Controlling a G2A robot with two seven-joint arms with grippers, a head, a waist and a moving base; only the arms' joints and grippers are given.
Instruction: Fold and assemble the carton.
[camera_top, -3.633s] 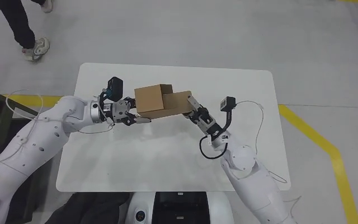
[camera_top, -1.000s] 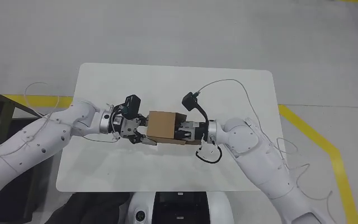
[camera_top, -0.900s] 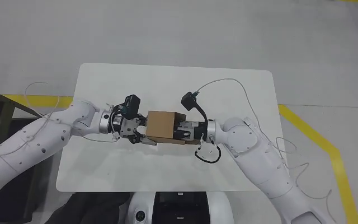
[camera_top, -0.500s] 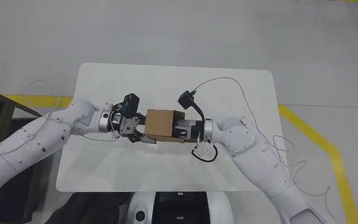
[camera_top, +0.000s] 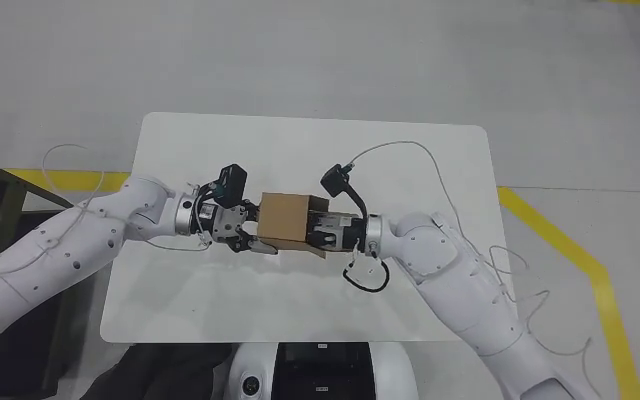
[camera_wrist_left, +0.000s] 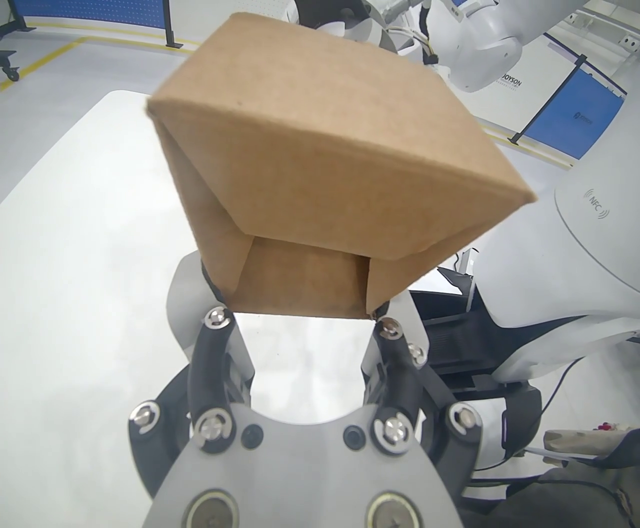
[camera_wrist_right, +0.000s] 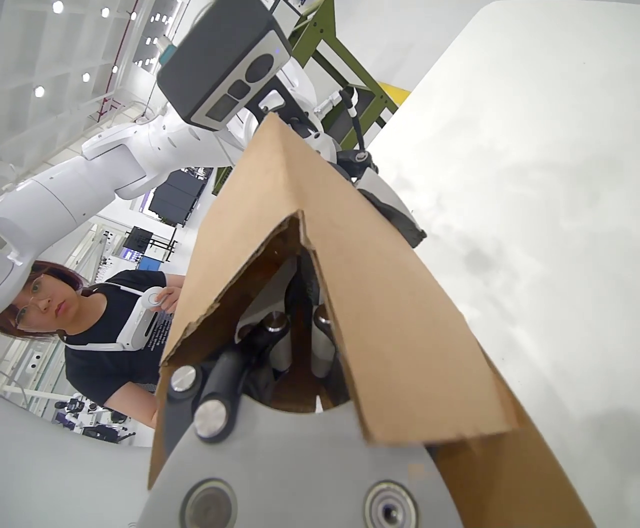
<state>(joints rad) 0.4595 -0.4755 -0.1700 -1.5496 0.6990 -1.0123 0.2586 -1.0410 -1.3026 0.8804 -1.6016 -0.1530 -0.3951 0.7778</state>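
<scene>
Brown carton (camera_wrist_left: 340, 150) — end in left gripper (camera_wrist_left: 300, 307)

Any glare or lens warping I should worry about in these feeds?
Top view: even light, no glare on the table. Left wrist view: wide-angle stretch makes the carton loom. Right wrist view: edges bend strongly; ceiling lamps are bright spots.

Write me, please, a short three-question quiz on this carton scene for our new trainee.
1. True or false: the carton is a flat sheet lying on the table.
2. Which holds the carton? A) the left gripper alone B) the right gripper alone C) both
3. Fill in: the right gripper's fingers sit ___ the carton's open end.
Key: 1 false, it is opened into a box shape; 2 A; 3 inside.
</scene>
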